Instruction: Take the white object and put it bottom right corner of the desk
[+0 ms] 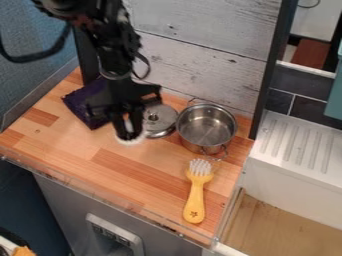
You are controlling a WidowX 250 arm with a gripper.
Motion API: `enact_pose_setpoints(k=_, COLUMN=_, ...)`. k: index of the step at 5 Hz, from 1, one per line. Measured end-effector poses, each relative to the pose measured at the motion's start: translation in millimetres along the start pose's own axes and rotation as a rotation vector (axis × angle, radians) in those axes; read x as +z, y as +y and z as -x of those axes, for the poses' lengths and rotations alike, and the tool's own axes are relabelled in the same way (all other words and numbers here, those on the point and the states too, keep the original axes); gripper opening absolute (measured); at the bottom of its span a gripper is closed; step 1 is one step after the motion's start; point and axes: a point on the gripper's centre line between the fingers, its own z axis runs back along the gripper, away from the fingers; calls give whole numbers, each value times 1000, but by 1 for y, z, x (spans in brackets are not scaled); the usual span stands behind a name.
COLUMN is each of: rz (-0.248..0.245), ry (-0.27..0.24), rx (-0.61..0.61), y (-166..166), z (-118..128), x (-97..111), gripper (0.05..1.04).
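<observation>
Item: 1 arm [119,52], black, at the left rear of the wooden desk [90,152].

Item: 1 gripper [129,131], pointing down; I cannot tell how far open it is, nor whether it has a hold.

Item: 1 white object [130,140], at the gripper's tip, low over the boards, left of the metal lid [160,120] and in front of the purple cloth [83,102].

Stage, by my judgement: the pick-up, placing yet to be done. Next I would confirm a grip, lift clear, then carry the object towards the camera and right, to the bottom right corner.

Obstacles: 1 steel pot [206,131], right of the lid; 1 yellow brush [195,197], pale bristles towards the pot, handle near the target corner. I would expect to set down beside that handle, and a low pass could knock it.

Markings: 1 star-shaped mark [194,213] on the brush handle. Brands, labels, lettering: I can make out 0.
</observation>
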Motion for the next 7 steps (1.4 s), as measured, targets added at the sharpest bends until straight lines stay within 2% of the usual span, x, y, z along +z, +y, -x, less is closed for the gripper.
enact_pose_setpoints(k=2, rz=-9, ry=-15, rx=-98, y=-17, z=39, x=-11, gripper=236)
enact_pose_setpoints(k=3, rz=-6, ry=-24, rx=-142, y=-21, z=47, x=-14, gripper=236)
enact_pose_setpoints(k=4, rz=-48, ry=-4, rx=-169, y=-15, z=54, x=-28, gripper=236)
enact_pose_setpoints(k=6, rz=-82, ry=19, rx=-184, y=-13, z=55, x=-47, gripper=236)
enact_pose_setpoints(k=7, rz=-86, ry=30, rx=-201, y=-16, z=54, x=-47, gripper=292)
